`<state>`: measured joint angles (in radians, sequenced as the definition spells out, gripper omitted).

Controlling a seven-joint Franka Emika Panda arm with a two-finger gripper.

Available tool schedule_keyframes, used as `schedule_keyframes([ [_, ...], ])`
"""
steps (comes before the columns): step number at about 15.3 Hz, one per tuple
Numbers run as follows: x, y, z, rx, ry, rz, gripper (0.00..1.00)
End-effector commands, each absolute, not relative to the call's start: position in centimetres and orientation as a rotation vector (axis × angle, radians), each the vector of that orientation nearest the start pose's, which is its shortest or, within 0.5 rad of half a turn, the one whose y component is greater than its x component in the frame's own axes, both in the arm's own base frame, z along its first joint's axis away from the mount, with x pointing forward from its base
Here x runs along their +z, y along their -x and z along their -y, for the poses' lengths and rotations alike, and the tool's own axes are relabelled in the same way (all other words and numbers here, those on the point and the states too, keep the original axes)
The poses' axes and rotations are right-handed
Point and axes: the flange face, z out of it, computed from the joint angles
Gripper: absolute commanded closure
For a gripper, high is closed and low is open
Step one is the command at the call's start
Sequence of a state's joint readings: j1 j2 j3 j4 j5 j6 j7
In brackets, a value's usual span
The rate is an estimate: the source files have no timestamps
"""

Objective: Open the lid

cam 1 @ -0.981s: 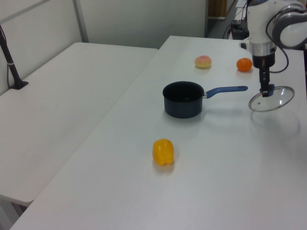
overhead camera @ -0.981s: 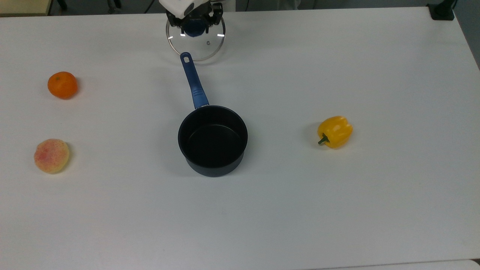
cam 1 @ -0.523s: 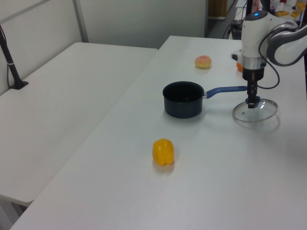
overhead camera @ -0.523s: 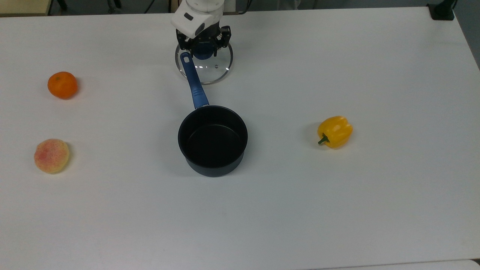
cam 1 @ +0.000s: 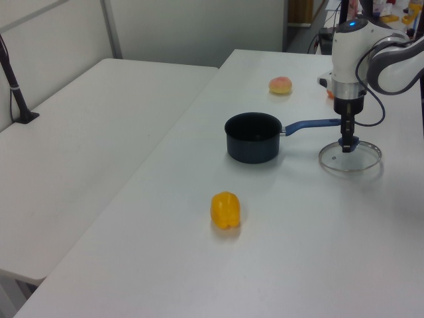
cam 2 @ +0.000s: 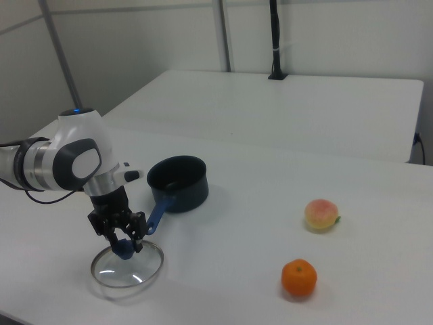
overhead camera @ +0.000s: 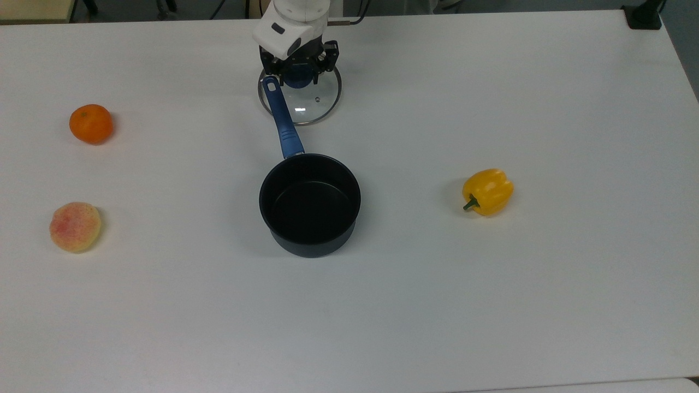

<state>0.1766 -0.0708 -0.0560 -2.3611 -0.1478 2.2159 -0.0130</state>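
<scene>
The lid (overhead camera: 301, 103) is held just above the white table (overhead camera: 491, 305), off the saucepan (overhead camera: 309, 204) and just beyond the tip of the saucepan's blue handle (overhead camera: 282, 117); in the top view the handle end overlaps the lid's left edge. The gripper (overhead camera: 298, 73) stands directly over the lid's centre, its two fingers placed on either side of the blue knob (cam 2: 123, 249) and pinching it. In the right view the lid (cam 2: 128, 265) hangs just above the table surface with the gripper (cam 2: 124, 244) pointing straight down onto it. In the left view the lid (cam 1: 350, 158) sits to the right of the saucepan (cam 1: 252, 137). The saucepan is uncovered and its dark interior is visible. A yellow pepper (overhead camera: 487, 191) lies well apart at the top view's right. An orange (overhead camera: 90, 124) and a peach (overhead camera: 75, 226) lie well apart at the top view's left.
</scene>
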Motion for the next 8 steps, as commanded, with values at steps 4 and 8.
schedule_keyframes([
  [4,36.3,-48.0,-5.7,0.166,3.243,0.344,0.07],
  [8,38.8,-47.8,-7.2,0.205,3.247,0.376,0.00],
])
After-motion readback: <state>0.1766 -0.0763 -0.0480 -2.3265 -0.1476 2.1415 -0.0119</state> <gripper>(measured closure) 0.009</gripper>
